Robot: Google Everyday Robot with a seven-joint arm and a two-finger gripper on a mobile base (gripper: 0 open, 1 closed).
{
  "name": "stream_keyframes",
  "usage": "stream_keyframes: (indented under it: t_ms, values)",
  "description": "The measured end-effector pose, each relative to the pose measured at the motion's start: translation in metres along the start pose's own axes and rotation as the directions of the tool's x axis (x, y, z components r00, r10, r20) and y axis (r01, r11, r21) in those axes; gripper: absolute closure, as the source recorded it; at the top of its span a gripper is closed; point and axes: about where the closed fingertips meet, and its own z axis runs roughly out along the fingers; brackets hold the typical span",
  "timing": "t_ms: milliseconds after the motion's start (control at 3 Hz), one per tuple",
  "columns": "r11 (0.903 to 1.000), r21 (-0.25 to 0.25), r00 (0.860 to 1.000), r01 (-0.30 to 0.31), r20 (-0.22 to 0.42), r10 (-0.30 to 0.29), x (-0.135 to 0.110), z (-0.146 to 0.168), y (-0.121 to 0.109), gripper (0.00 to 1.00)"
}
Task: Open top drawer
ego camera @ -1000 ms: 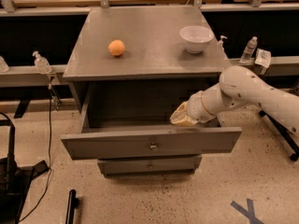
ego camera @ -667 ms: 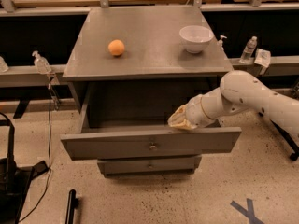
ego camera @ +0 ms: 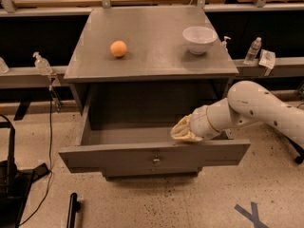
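**Top drawer pulled out, gripper at its front edge**

Camera view: The top drawer (ego camera: 118, 158) stands well out from the front of the grey cabinet (ego camera: 152, 51), and its deep box is open to see. The gripper (ego camera: 183, 129) rests at the upper edge of the drawer front, on the inner side, a little right of the cabinet's middle. It is closed, but whether it grips anything, I cannot tell. The white arm (ego camera: 256, 110) comes in from the cabinet's right side.

I judge the drawer to be stiff metal and rather heavy, but it should roll easily. It can be held by the small round knob (ego camera: 156, 160) or by hooking behind the front edge.

On the cabinet top, an orange (ego camera: 118, 48) lies to the left and a white bowl (ego camera: 199, 38) stands to the right.

Compared with one second ago, the gripper is a little further from the cabinet, and the drawer front has come out slightly more.
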Motion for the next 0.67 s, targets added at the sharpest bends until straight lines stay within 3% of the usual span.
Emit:
stream_keyframes:
  t_ms: [667]
  values:
    - [0.9992,0.040,0.999,0.011,0.040,-0.012,0.000,-0.008,-0.028,1.00]
